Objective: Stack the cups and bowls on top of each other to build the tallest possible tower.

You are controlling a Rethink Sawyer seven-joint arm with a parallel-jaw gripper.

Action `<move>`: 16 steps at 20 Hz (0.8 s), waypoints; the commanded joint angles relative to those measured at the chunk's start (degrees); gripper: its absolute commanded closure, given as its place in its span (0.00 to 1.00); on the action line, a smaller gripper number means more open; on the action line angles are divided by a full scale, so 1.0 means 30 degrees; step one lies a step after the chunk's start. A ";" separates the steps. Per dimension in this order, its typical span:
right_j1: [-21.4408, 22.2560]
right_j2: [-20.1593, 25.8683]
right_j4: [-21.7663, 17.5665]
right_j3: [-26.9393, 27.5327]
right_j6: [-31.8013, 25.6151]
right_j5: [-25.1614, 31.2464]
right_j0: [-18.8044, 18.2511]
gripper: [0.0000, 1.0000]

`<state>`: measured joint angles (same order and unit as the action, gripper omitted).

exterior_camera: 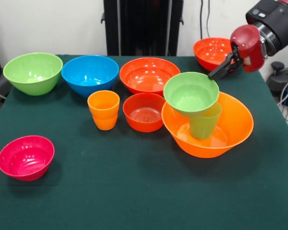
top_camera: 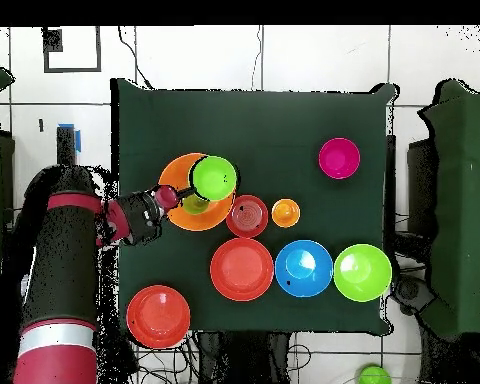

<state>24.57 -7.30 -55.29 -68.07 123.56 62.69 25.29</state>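
The largest orange bowl (exterior_camera: 233,129) (top_camera: 176,215) sits at the table's right side in the front view. A translucent green cup (exterior_camera: 204,125) stands upright inside it. A small green bowl (exterior_camera: 191,94) (top_camera: 214,177) hangs from my gripper above the orange bowl, slightly tilted. My gripper (exterior_camera: 218,71) (top_camera: 184,192) reaches in from the right, with its tip right at the green bowl's back-right rim. It grips the rim. The orange cup (exterior_camera: 103,110) (top_camera: 285,212) and a small red-orange bowl (exterior_camera: 144,112) (top_camera: 248,215) stand apart at mid-table.
Along the back stand a big green bowl (exterior_camera: 32,72) (top_camera: 362,272), a blue bowl (exterior_camera: 90,74) (top_camera: 304,268) and a wide red-orange bowl (exterior_camera: 149,74) (top_camera: 242,268). Another red-orange bowl (exterior_camera: 212,51) (top_camera: 158,316) sits at the back right corner. A pink bowl (exterior_camera: 25,157) (top_camera: 339,158) is front left.
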 commanded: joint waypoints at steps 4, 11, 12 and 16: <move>0.0811 0.0885 0.5791 -0.1019 0.6188 -0.0093 -0.1704 1.00; 0.0448 -0.0068 0.6647 -0.0577 0.5709 -0.0231 -0.0985 1.00; 0.0399 -0.0163 0.6713 -0.0505 0.5678 -0.0237 -0.0914 1.00; 0.0245 -0.0376 0.6968 0.0009 0.5208 0.0126 -0.0800 1.00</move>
<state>27.29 -10.90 -37.22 -68.50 128.78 62.72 22.44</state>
